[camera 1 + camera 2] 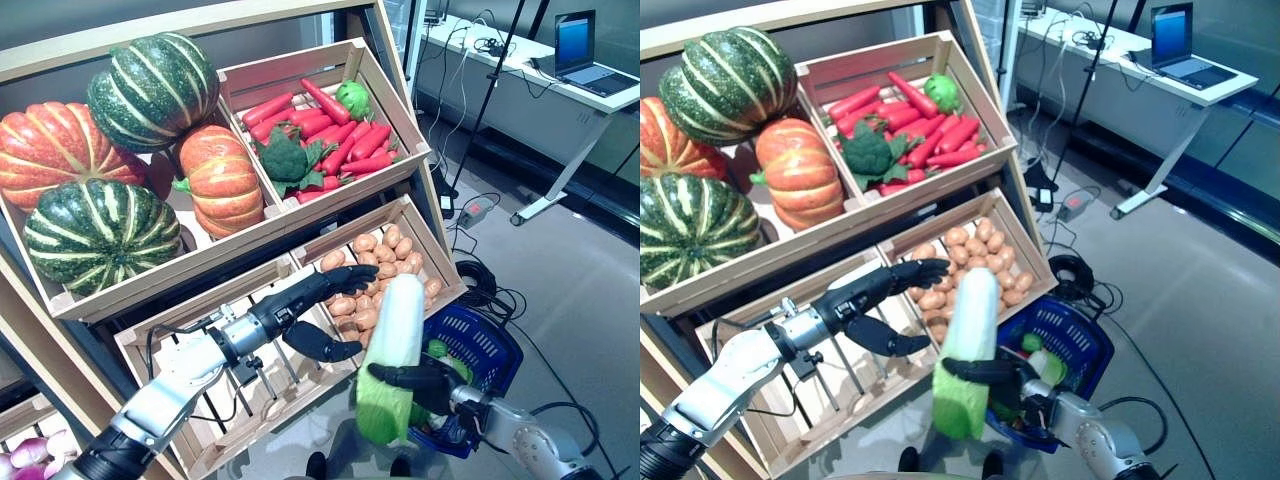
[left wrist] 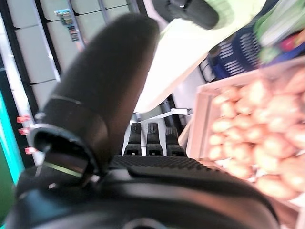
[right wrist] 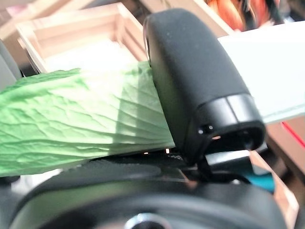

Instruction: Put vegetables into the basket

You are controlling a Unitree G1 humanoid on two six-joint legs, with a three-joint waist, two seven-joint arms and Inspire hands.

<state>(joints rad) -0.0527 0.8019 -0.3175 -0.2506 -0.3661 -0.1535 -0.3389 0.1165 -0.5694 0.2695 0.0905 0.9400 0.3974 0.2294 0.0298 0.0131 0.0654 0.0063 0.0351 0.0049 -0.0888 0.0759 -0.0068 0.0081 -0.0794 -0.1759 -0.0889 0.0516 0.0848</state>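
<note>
Cabbage (image 1: 390, 360) in right hand (image 1: 425, 383)

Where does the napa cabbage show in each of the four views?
Left eye view: napa cabbage lower centre-right, held by the right hand.
Right eye view: lower centre.
Left wrist view: pale stalk, upper centre.
Right wrist view: across the picture, behind the thumb.
Shared landmark: potato crate.

Pumpkins (image 1: 150, 90) in top-left crate, carrots (image 1: 330, 125) in crate to their right. Potatoes (image 1: 375, 275) in crate below carrots. Basket (image 1: 480, 345) on floor, right of potatoes.
</note>
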